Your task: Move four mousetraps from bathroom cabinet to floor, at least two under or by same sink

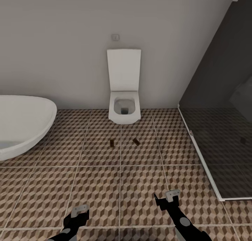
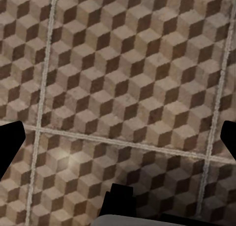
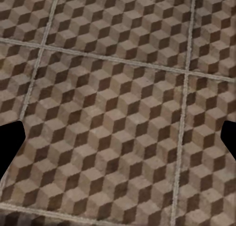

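The bathroom floor (image 1: 105, 185) of large square tiles in a brown, beige and grey cube pattern with pale grout lines spreads beneath a plain pale wall. A dark glass-walled shower enclosure (image 1: 217, 129) stands at the right, a white oval bathtub (image 1: 21, 123) at the left, and a white wall-hung toilet (image 1: 124, 90) with raised lid between them. Two small dark flat mousetraps (image 1: 112, 143) (image 1: 136, 141) lie apart on the tiles just before the toilet. Lowest in the head view, the left tool (image 1: 81, 213) and right tool (image 1: 166, 199) hover over bare tiles, each spread wide and holding nothing.
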You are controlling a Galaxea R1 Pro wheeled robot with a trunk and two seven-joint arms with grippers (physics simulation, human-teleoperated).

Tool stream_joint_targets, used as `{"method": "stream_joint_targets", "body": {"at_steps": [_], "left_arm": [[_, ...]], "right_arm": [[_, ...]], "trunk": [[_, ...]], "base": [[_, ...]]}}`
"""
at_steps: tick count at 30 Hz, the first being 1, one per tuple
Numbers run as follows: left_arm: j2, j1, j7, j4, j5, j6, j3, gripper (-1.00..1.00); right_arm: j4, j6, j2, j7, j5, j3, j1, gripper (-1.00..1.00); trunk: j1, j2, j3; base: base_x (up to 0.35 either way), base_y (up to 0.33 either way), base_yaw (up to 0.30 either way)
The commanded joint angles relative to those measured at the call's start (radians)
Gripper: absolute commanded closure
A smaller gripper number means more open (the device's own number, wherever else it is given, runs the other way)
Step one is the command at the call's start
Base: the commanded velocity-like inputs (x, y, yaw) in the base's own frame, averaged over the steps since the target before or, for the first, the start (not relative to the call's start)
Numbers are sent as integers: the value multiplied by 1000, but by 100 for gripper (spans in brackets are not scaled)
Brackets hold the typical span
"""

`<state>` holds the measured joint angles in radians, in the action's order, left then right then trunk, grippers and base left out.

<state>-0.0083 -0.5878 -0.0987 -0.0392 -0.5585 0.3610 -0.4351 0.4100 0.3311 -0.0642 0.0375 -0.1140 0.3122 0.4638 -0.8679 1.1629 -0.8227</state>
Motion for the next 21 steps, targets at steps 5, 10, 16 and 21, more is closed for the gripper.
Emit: {"method": "stream_joint_targets", "body": {"at_steps": [5,10,16,21], "left_arm": [[-1,-1,-3,-4,-3,5,-8,-100],[-1,-1,-3,-4,-3,5,-8,-100],[-1,-1,-3,-4,-3,4,-8,-100],[-1,-1,-3,-4,-3,4,-8,-100]], "right_arm": [[0,4,-2,4,-10,9,1,-100],[0,5,-3,4,-10,9,0,-100],[0,5,-3,4,-9,10,0,-100],[0,5,-3,4,-9,10,0,-100]], "trunk": [[19,-35,23],[38,-70,47],[61,-112,76],[81,-147,100]], "base": [[0,0,0],[0,0,0],[0,0,0],[0,0,0]]}}
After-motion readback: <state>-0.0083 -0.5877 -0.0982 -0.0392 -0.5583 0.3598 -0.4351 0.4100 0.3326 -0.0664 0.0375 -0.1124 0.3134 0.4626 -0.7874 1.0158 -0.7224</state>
